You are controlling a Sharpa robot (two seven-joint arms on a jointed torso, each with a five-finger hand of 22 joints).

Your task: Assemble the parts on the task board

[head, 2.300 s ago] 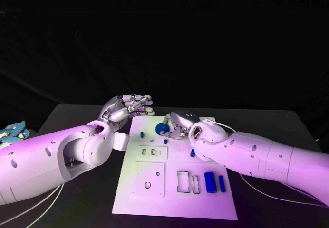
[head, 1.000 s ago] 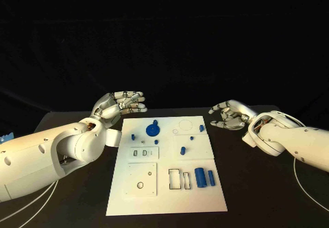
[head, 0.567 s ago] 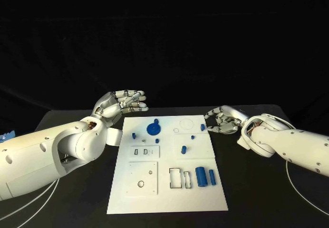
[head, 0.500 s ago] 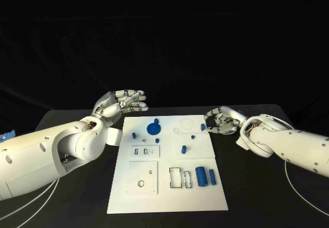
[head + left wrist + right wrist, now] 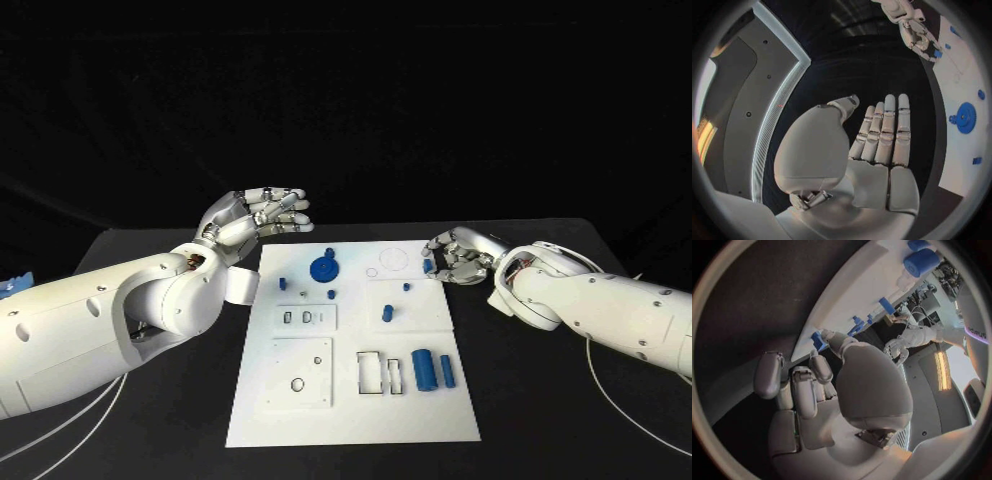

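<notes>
Task board (image 5: 351,400): a white plate lying flat in the middle of the black surface (image 5: 562,400), between the two arms.
Board contents, far end: a blue gear (image 5: 325,268) stands at the top, with small blue pegs (image 5: 333,294) just beside it and a blue peg (image 5: 387,314) near the middle.
Board contents, near end: two blue cylinders (image 5: 424,370) lie side by side next to open rectangular slots (image 5: 378,374); whether those slots hold anything, I cannot tell.
Right hand (image 5: 456,257): low at the board's far right edge, fingers (image 5: 822,368) curled in and its fingertips touching a small blue part (image 5: 428,266) at that edge; the right wrist view shows a fingertip right against the blue part (image 5: 819,340), but a firm pinch I cannot tell.
Left hand (image 5: 260,219): raised off the board's far left corner, holding nothing; the left wrist view shows its fingers (image 5: 886,131) straight and pressed together side by side.
</notes>
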